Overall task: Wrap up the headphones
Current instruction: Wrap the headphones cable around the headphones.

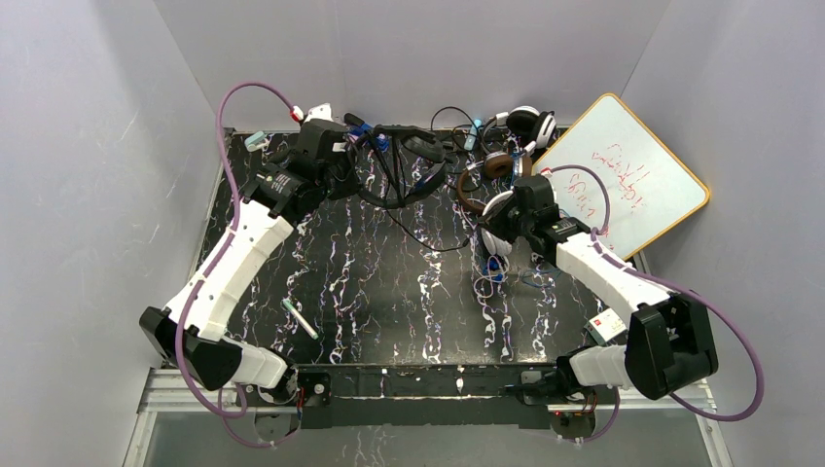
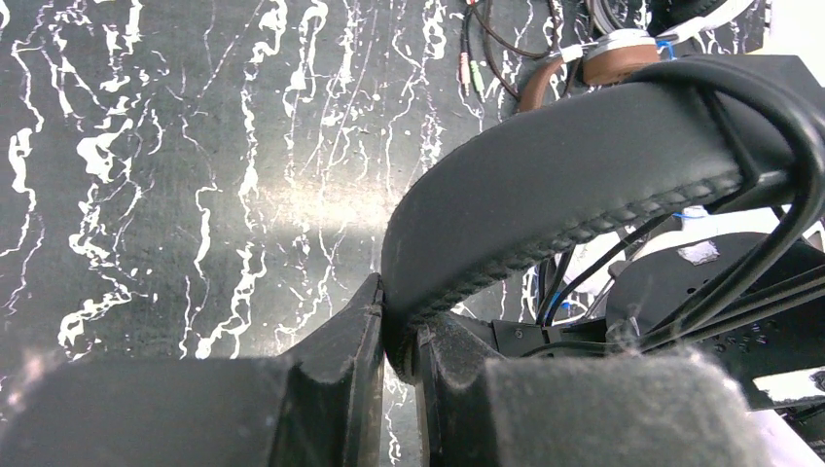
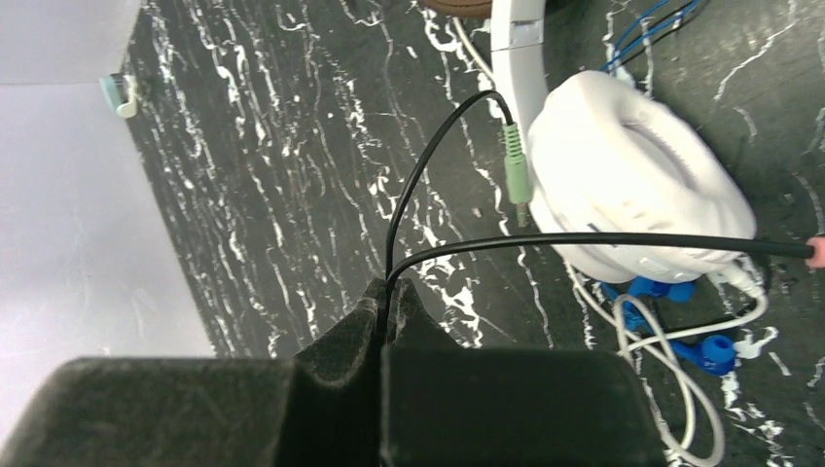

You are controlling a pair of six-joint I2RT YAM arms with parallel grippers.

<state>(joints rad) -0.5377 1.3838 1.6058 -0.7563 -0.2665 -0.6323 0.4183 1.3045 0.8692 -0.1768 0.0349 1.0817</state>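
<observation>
**Overhead view.** The counter, black with white veining, is closed in by a left wall and a rear wall. A whiteboard leans over its right rear corner. The middle and near parts of the counter are bare apart from a pen at near left, a small white box at near right, and cables and blue earphones right of the middle. The headsets crowd the rear edge, from centre to right.

**Left arm.** It runs diagonally from its base at the near left corner to the rear left, close to the left wall, with the wrist turned toward the centre. The left gripper is clamped on the padded headband of the black headphones. In its wrist view the fingers pinch the band's end, and the band arches up and to the right above the counter. The brown headphones lie beyond it by the rear edge.

**Right arm.** Its elbow is folded out past the right counter edge, and the forearm angles inward to the rear centre-right, just in front of the whiteboard. The right gripper is fully closed on a thin black cord. One strand loops up to a green plug, and the other runs off to the right. The white headphones rest on the counter just beside the gripper, with white and blue cable bunched next to the ear cup.
</observation>
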